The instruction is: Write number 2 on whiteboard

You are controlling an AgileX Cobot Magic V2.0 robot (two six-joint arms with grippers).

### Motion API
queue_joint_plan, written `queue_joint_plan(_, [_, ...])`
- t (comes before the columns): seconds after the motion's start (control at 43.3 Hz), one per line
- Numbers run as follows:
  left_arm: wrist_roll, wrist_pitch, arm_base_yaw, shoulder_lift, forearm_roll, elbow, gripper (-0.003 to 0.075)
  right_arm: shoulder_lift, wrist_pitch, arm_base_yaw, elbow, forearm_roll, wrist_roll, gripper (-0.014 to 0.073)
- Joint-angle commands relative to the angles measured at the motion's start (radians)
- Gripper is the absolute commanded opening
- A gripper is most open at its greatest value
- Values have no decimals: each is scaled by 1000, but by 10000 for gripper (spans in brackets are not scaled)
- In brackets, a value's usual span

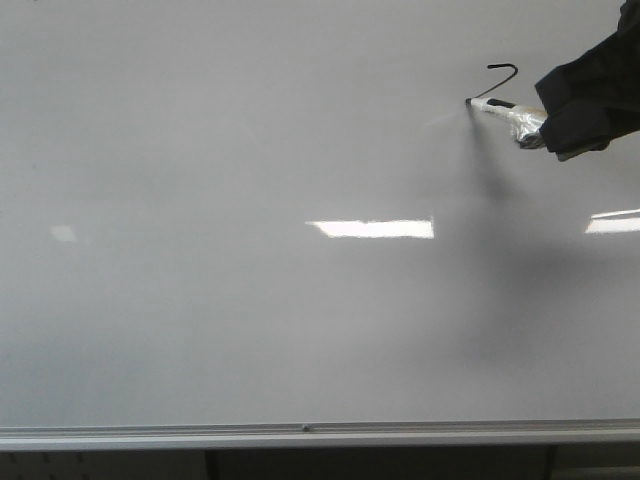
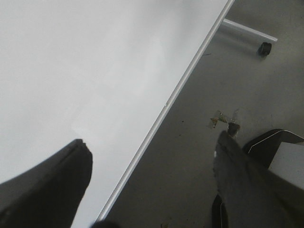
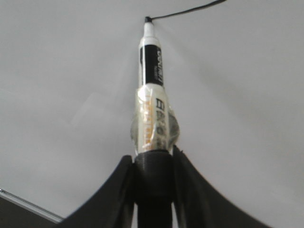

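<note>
We see the whiteboard (image 1: 250, 250) filling the front view, its metal rail (image 1: 300, 433) along the bottom. Our right claw (image 1: 545, 125) enters at about two o'clock, closed tight on a marker (image 1: 505, 110) wrapped in clear tape. The marker tip touches the board. The number 2 (image 1: 500, 80) is only partly drawn: a thin black hooked stroke running from the tip up toward one o'clock, just beside the claw. In the right wrist view the fingers (image 3: 190, 190) press both sides of the marker barrel. Our left claw (image 2: 152, 190) stands wide apart, gripping nothing, over the board's rail edge.
</note>
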Motion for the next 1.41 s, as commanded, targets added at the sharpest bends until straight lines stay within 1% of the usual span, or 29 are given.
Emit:
queue_joint_plan(0.0, [-11,-54,0,-18,-21,-25,510,-23,-56,-26,-35,-6,-7,-67])
queue_joint_plan(0.115, [-11,-54,0,-18,-21,-25,511,-23,-26,-102,-35,-6,-7,-67])
queue_joint_plan(0.208, [-11,-54,0,-18,-21,-25,511,-23,-2,-138,-35,-6,-7,-67])
queue_joint_plan(0.369, [-11,-58,0,-18,-21,-25,511,-57,23,-124,-35,-6,-7,-67])
queue_joint_plan(0.485, [-4,-58,0,-18,-20,-25,511,-155,109,-102,-36,-6,-10,-67])
queue_joint_plan(0.577, [13,-58,-2,-18,-23,-32,511,-232,275,-74,-51,-6,-64,-67])
queue_joint_plan(0.693, [115,-35,-37,-14,-66,-49,511,-296,582,-17,-104,-6,-186,-67])
queue_joint_plan(0.716, [129,-27,-49,-9,-79,-52,511,-303,661,-2,-114,-6,-214,-67])
queue_joint_plan(0.785, [166,-3,-83,-2,-105,-69,511,-308,831,36,-144,-5,-269,-67])
queue_joint_plan(0.831, [188,11,-112,9,-117,-79,511,-308,917,61,-161,-4,-284,-67])
queue_joint_plan(0.9, [210,26,-162,29,-121,-94,511,-308,990,92,-175,2,-285,-67])
queue_joint_plan(0.97, [210,36,-214,57,-121,-112,511,-308,1016,121,-181,13,-287,-67])
queue_joint_plan(1.131, [217,46,-313,139,-121,-147,511,-308,1026,172,-182,40,-293,-67])
queue_joint_plan(1.223, [221,44,-344,190,-121,-165,511,-308,1026,182,-182,65,-311,-67])
queue_joint_plan(1.385, [235,37,-349,279,-161,-198,511,-308,1025,182,-182,89,-325,-67])
